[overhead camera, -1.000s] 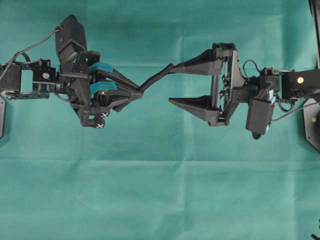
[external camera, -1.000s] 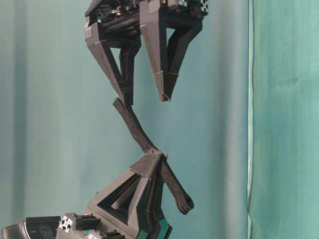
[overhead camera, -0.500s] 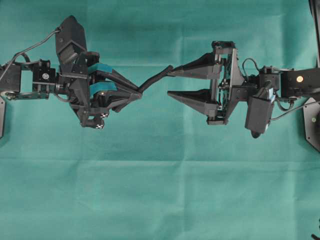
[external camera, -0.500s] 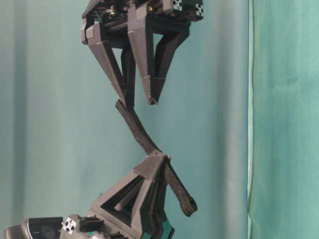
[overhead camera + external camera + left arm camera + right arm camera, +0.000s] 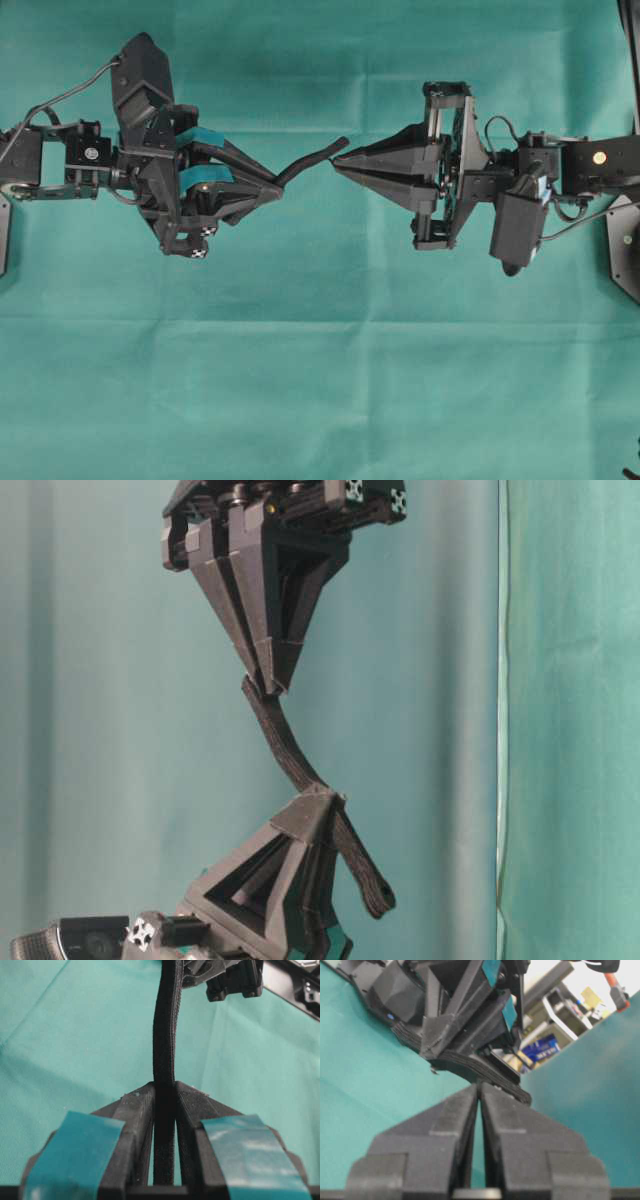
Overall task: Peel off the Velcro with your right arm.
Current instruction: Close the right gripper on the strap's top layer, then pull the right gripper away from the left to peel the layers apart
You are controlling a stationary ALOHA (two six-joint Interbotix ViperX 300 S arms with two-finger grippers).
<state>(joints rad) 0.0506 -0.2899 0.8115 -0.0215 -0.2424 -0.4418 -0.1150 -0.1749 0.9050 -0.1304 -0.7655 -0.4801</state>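
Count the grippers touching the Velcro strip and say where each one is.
2. The left gripper, teal-padded, clamps the Velcro strip mid-length; the right gripper has its jaws shut at the strip's far end.

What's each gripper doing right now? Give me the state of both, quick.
Left gripper: shut on the Velcro, clamped mid-strip.
Right gripper: shut; whether its tips hold the Velcro's free end cannot be told.

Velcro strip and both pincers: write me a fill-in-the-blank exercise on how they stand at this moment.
1. The thin black two-layer Velcro strip is clamped in the left pincer, whose fingers carry ___ padding.
2. The right pincer, with plain dark-grey wedge fingers, is ___.
3. In the overhead view the strip runs ___ the two pincer tips.

Missing words: teal; shut; between
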